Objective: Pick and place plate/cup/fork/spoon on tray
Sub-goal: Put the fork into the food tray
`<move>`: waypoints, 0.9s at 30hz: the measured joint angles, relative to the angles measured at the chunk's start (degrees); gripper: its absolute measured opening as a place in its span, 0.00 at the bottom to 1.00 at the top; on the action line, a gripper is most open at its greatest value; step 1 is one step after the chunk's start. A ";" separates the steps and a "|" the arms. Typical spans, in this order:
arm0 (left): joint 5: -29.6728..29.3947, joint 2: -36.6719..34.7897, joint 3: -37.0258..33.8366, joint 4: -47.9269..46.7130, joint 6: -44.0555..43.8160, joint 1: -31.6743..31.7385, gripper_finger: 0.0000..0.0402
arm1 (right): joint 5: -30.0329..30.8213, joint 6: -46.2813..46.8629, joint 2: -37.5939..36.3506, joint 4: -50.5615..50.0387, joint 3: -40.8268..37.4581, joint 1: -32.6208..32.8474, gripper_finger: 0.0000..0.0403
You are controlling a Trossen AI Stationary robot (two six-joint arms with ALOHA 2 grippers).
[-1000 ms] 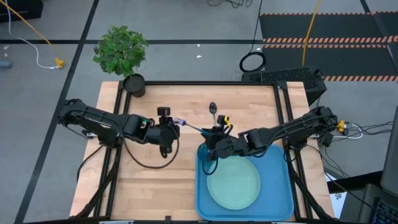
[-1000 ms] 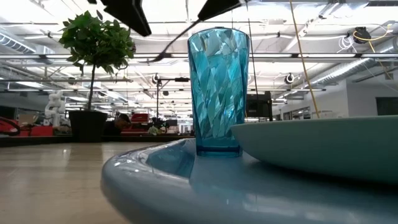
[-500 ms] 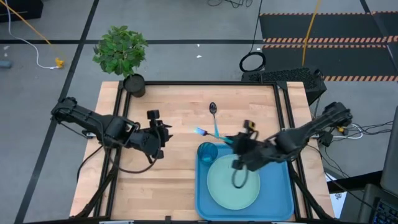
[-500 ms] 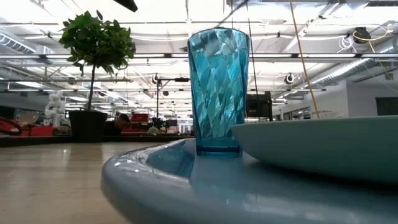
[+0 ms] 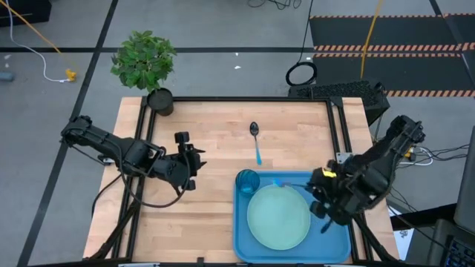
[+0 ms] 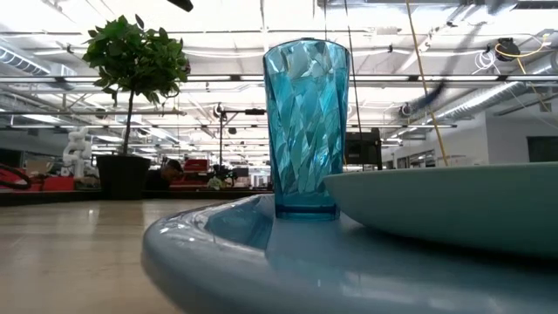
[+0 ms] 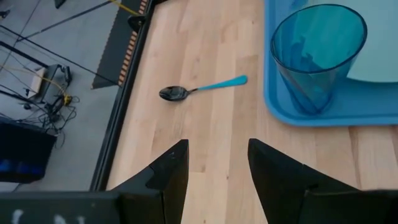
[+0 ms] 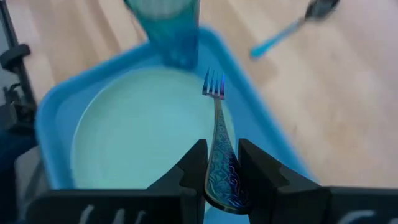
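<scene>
The blue tray (image 5: 338, 237) lies at the table's near right. The mint-green plate (image 5: 278, 216) rests in it, and the teal cup (image 5: 248, 181) stands upright in its far left corner. The spoon (image 5: 256, 141) lies flat on the wood beyond the tray and also shows in the left wrist view (image 7: 199, 88). My right gripper (image 8: 222, 171) is over the tray's right part (image 5: 312, 191), shut on the fork (image 8: 214, 118). My left gripper (image 7: 217, 168) is open and empty above bare wood, left of the cup (image 5: 194, 165). My right gripper pinches the fork's handle (image 8: 219, 155) between its two fingers. The fork runs forward along the fingers, with its head (image 8: 213, 84) sticking out ahead toward the cup. The fork appears lifted clear, over the plate's far rim.
A potted plant (image 5: 152, 70) stands at the table's far left corner. Bare wood lies left of the tray and around the spoon. The tray's raised rim (image 6: 200, 253) fills the foreground of the low view.
My left gripper has drawn back only slightly from the fork toward the table's left edge. My right gripper has carried the fork from beside the spoon toward the table's right and near edges, over the tray.
</scene>
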 joint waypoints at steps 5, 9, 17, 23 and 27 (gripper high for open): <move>-0.28 0.00 0.00 0.10 -0.59 0.00 0.42 | -6.27 13.12 0.82 -4.62 0.00 5.38 0.14; -0.29 0.00 0.00 0.11 -0.80 0.00 0.42 | -14.11 22.57 2.42 -9.52 0.02 8.94 0.14; -0.31 0.00 0.00 0.11 -1.00 0.00 0.42 | -18.85 39.12 5.03 -13.79 0.04 16.33 0.14; -0.32 0.00 0.00 0.11 -0.98 0.00 0.42 | -20.50 47.50 9.97 -13.75 0.04 18.20 0.15; -0.34 0.00 0.00 0.82 -0.95 0.00 0.42 | -22.36 50.10 13.84 -13.43 0.17 18.20 0.15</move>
